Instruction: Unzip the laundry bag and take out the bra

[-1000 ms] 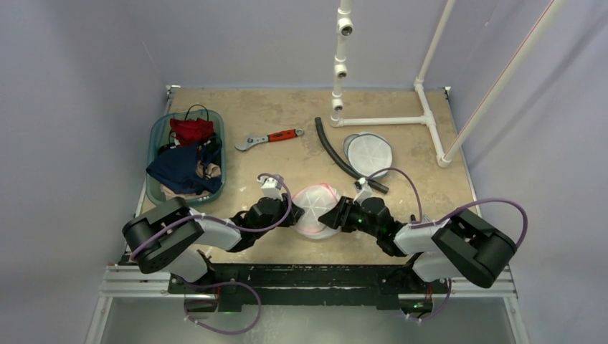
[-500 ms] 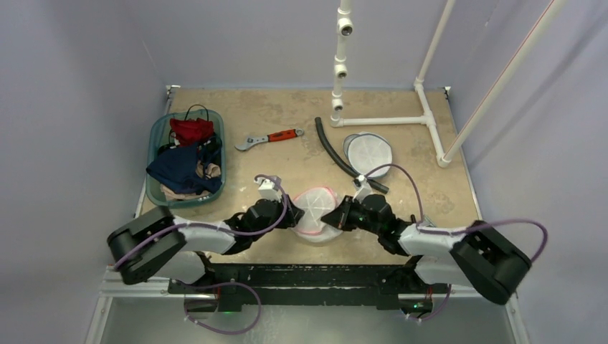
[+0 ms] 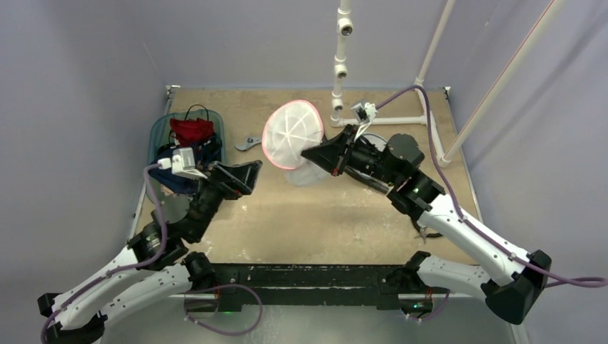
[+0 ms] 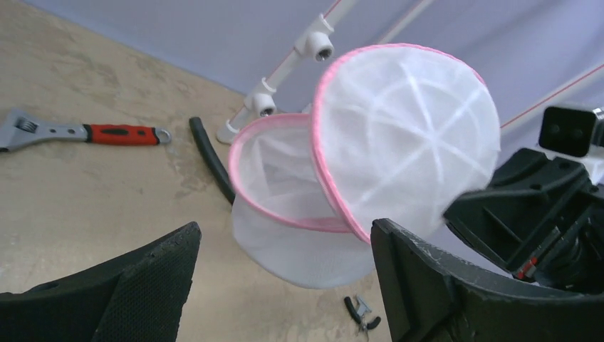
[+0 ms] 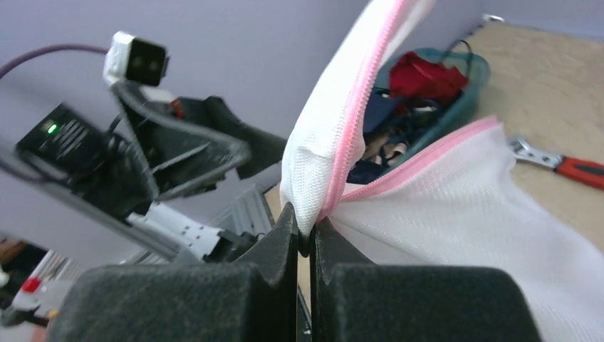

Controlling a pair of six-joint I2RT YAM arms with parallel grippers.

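Observation:
The laundry bag (image 3: pixel 294 136) is a round white mesh pouch with a pink zip, and it hangs in the air over the middle of the table. Its lid (image 4: pixel 399 135) stands up off the body (image 4: pixel 299 221), so the mouth gapes. My right gripper (image 3: pixel 310 153) is shut on the bag's edge by the pink zip (image 5: pixel 335 192). My left gripper (image 3: pixel 251 178) hovers to the bag's left, open and holding nothing (image 4: pixel 285 235). The bra is hidden; I make out nothing inside the mesh.
A teal basket (image 3: pixel 159 129) at the left holds red and dark blue garments. A red-handled wrench (image 4: pixel 92 132) and a black hose (image 4: pixel 210 160) lie behind the bag. A white pipe frame (image 3: pixel 387 120) stands at the back right. Small pliers (image 4: pixel 363 313) lie on the table.
Both arms rose from the near edge. The right gripper shut on the bag and lifted it up and back. The left gripper opened, let go of the bag and swung left.

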